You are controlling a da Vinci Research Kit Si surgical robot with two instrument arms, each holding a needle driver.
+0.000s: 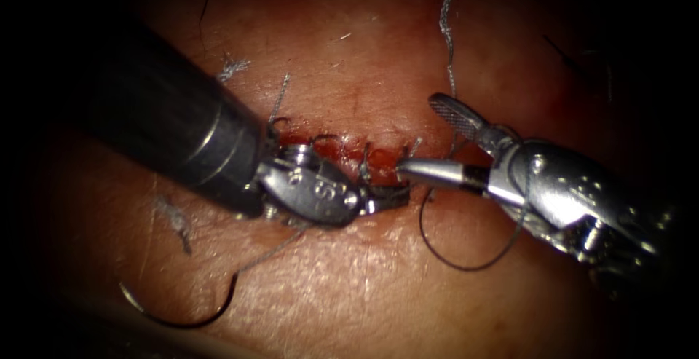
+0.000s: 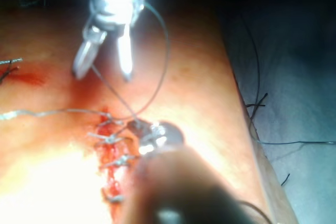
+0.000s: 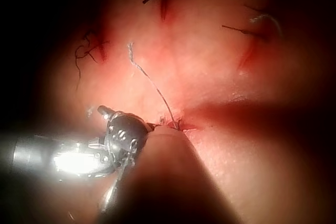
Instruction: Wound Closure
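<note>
1. tissue (image 1: 349,286): pork belly, cut (image 1: 349,151) runs across mid endoscope view; red fluid (image 1: 382,161) along it.
2. stitches (image 1: 364,156): several already cross the cut, w/ pale cut ends (image 1: 445,17) standing up above it. judged: closure well along; right end of the cut, by the tool tips, looks like the part in hand. how much is left unclosed: can't tell.
3. left tool (image 1: 389,197): comes in from upper left, tip at the cut's lower edge. jaws look clenched, dark thread seems to run from them; grip not clear enough to be sure. no needle in it.
4. right tool (image 1: 437,137): jaws released, spread wide; one points up-left, other points left toward the left tool's tip. holds nothing that shows.
5. thread (image 1: 466,261): dark loop hangs below the tool tips, passes by the right tool. another strand trails from the left tool toward the needle.
6. needle (image 1: 182,314): curved, lies free on the tissue, lower left in endoscope view, well apart from both tools. not in the tissue, held by neither.
</note>
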